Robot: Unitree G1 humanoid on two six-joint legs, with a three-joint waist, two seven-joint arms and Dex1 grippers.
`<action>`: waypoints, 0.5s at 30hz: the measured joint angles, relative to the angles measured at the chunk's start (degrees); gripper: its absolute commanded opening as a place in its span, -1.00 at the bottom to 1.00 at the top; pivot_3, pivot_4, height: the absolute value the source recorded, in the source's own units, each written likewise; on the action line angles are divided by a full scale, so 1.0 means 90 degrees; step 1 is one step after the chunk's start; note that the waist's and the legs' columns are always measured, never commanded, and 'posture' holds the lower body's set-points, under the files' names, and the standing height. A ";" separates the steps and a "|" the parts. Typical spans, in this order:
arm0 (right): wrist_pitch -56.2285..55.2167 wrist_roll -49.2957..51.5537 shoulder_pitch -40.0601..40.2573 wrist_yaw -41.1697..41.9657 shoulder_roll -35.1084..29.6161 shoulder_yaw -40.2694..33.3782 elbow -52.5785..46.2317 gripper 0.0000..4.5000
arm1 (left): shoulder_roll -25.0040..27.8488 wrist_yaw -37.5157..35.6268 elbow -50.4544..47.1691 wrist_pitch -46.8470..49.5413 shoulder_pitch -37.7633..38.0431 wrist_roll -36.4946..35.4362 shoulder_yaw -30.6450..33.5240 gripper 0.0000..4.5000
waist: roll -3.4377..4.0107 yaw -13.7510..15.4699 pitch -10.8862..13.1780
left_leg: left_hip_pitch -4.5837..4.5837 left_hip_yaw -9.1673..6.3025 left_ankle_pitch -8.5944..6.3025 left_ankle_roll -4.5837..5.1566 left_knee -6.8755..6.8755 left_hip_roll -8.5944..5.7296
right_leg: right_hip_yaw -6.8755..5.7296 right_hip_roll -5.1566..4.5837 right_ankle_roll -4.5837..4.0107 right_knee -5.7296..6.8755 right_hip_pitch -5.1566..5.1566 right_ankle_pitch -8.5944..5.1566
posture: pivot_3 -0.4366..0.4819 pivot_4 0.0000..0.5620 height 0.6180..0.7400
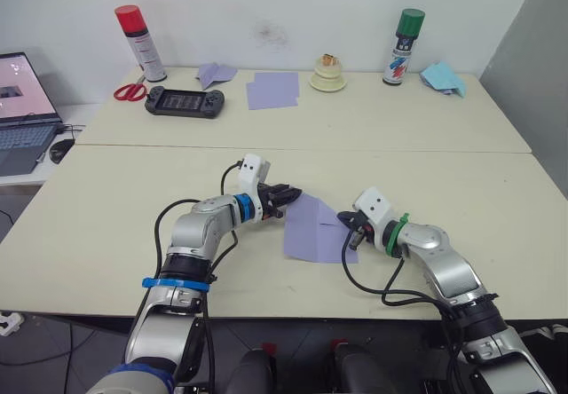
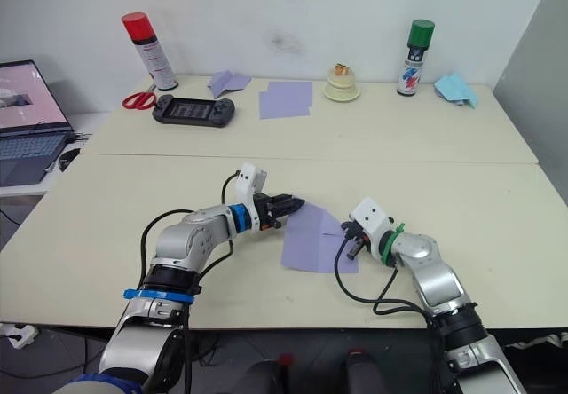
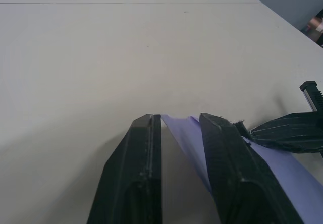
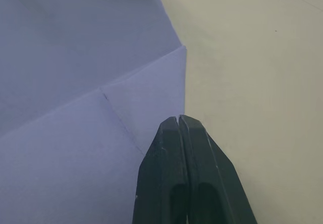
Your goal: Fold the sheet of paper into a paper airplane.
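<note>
The thin lavender-purple sheet of paper (image 1: 317,230) lay partly folded on the near half of the cream worktop (image 1: 106,234), one corner turned in along a diagonal crease so that its far end came to a point.

The left gripper (image 1: 286,196) sat at the far-left point of the sheet, its two black fingers slightly parted with the raised paper edge between them, as the left wrist view showed; whether they actually pinched it could not be told. The right gripper (image 1: 351,228) rested at the sheet's right edge, beside the folded flap, its fingers pressed together with nothing between them and their tips over the paper.

Well beyond the sheet, along the far side of the worktop, stood a red-capped spray can (image 1: 140,43), red-handled scissors (image 1: 130,91), a dark handheld game console (image 1: 185,102), a small lavender folded plane (image 1: 214,74), an overlapping pair of lavender sheets (image 1: 272,90), a pale round dish (image 1: 327,74), a green-capped spray can (image 1: 403,46) and a light-blue folded paper (image 1: 443,78). Far left of the sheet, an open laptop (image 1: 23,110) sat on a side surface.
</note>
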 measured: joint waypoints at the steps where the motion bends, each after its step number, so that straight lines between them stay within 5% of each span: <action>1: 0.0002 -0.0001 0.0004 0.0000 -0.0001 -0.0001 -0.0005 -1.00 | 0.0006 -0.0035 -0.0001 -0.0027 0.0000 0.0007 -0.0036 -0.86 | 0.0000 0.0001 0.0000 | 0.0000 0.0000 0.0000 0.0000 0.0000 0.0000 | 0.0000 0.0000 0.0000 0.0000 0.0000 0.0000 | -0.05 -0.47 1.00; 3: 0.0002 -0.0004 0.0010 0.0000 -0.0003 -0.0002 -0.0015 -1.00 | 0.0030 -0.0097 -0.0002 -0.0082 0.0001 0.0102 -0.0163 -0.99 | 0.0000 0.0001 0.0000 | 0.0000 0.0000 0.0000 0.0000 0.0000 -0.0001 | 0.0001 -0.0001 0.0000 -0.0001 0.0000 0.0000 | -0.05 -0.47 1.00; 15: 0.0005 -0.0005 0.0017 0.0000 0.0007 -0.0003 -0.0022 -1.00 | 0.0376 -0.0547 -0.0456 -0.0996 0.0177 0.0718 -0.0924 -0.99 | 0.0000 0.0001 0.0000 | 0.0001 0.0001 0.0000 0.0000 -0.0004 -0.0001 | 0.0001 -0.0001 -0.0001 -0.0002 -0.0001 0.0000 | -0.05 -0.47 1.00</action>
